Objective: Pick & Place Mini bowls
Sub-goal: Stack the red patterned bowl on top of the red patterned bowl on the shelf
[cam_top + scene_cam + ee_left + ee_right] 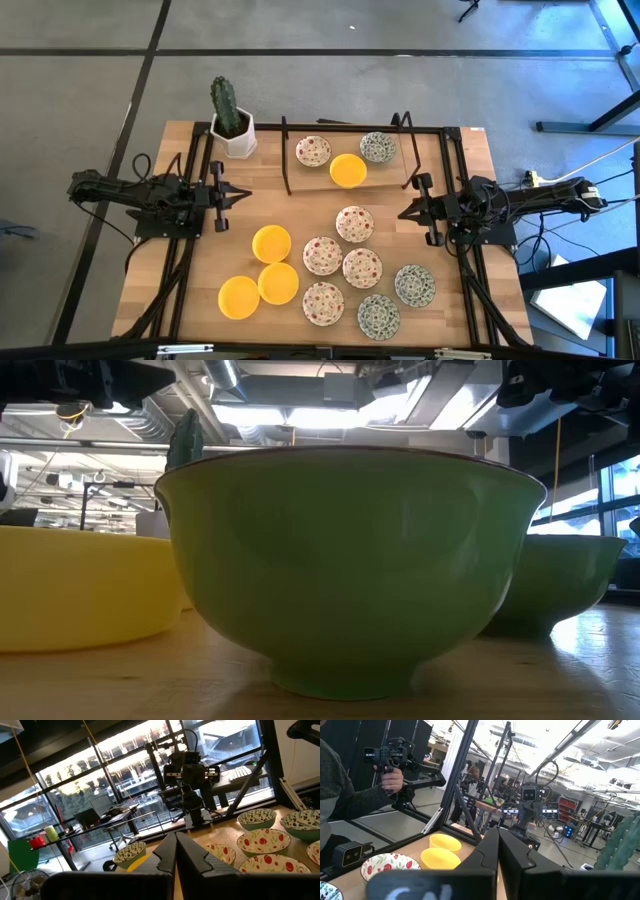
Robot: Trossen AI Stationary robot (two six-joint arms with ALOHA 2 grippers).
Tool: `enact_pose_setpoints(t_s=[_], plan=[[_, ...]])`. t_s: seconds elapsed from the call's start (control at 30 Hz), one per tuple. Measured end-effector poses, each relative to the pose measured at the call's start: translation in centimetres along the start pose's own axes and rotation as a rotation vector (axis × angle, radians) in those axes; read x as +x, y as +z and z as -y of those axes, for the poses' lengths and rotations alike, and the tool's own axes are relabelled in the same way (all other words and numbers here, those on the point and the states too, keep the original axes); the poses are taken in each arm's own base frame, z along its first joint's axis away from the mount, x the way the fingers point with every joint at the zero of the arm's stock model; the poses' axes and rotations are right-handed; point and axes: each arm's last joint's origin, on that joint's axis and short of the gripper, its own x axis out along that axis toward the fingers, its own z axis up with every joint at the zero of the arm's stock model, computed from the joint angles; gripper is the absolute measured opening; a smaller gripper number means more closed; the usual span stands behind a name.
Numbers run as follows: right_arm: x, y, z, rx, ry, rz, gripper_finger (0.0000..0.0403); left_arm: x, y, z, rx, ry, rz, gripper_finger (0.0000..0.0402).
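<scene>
I am seeing the bowls (340,268) lying spread over the near half of the desk (190,290), with three more resting on the rack (345,155) at the far side. My left tool (243,194) is hovering shut and empty at the left edge. My right tool (403,213) is hovering shut and empty opposite.

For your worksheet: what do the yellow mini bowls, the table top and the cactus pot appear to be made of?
Yellow mini bowls: probably plastic or glazed ceramic; flat, even colour with a smooth, soft sheen. Table top: wood, pale planks with visible grain and joints. Cactus pot: likely glazed ceramic or plastic; plain white, crisp hexagonal edges.
</scene>
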Motion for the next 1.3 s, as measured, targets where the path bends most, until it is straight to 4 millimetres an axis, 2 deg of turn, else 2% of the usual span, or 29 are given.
enact_pose_setpoints(t_s=[1.3], plan=[[0.0, -0.12, -0.05, 0.007, 0.005, -0.013, 0.0012, 0.0, 0.25, -0.11, -0.052, 0.012, 0.026, 0.0008]])
